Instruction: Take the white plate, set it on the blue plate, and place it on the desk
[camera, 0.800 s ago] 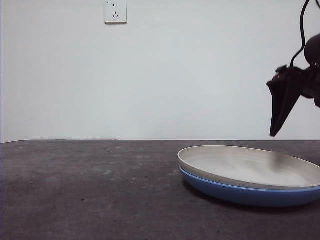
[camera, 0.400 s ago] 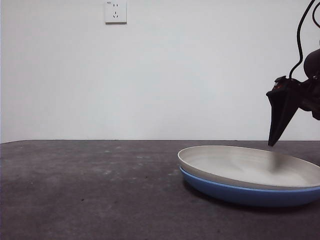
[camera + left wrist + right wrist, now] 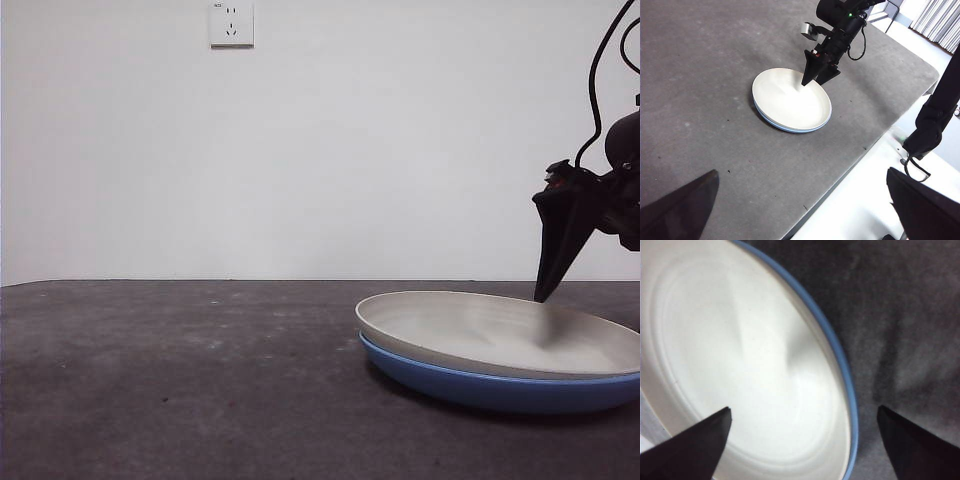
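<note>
Two plates sit on the right side of the one desk [image 3: 180, 380]: one white plate [image 3: 490, 330] nested in one blue plate [image 3: 480, 388], stacked as a single pile; two grippers are in the room, the right gripper [image 3: 815, 77] over the pile's far rim, the left gripper [image 3: 802, 200] well apart; one wall socket [image 3: 231, 24] on the far wall, left.

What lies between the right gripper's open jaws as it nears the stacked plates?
In the right wrist view, the right gripper straddles the rim: the white plate, the blue plate edging it, and a strip of bare desk.
</note>
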### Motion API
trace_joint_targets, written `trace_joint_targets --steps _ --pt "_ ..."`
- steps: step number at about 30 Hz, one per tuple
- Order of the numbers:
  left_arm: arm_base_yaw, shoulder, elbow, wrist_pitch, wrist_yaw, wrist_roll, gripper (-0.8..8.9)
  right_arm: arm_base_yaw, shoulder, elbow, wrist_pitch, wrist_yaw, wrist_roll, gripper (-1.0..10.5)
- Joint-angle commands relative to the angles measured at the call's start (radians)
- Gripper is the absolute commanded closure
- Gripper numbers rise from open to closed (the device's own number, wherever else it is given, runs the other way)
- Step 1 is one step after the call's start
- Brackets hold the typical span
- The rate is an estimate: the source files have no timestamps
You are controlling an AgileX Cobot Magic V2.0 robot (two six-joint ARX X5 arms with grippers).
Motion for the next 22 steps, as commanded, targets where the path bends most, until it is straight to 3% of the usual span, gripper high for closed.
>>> trace_joint_targets --steps 1,18,22 --pt "-0.004 0.001 0.012 0.011 -0.002 0.002 2.49 0.000 0.029 0.016 0.002 0.002 -0.016 5.6" --pt "-0.004 0.001 0.012 0.056 -0.002 0.002 2.49 0.000 0.041 0.016 -0.011 0.085 -0.008 9.3" --pt "-0.004 0.001 0.012 0.055 -0.002 0.002 2.49 0.000 0.058 0.016 -0.018 0.114 -0.003 9.4"
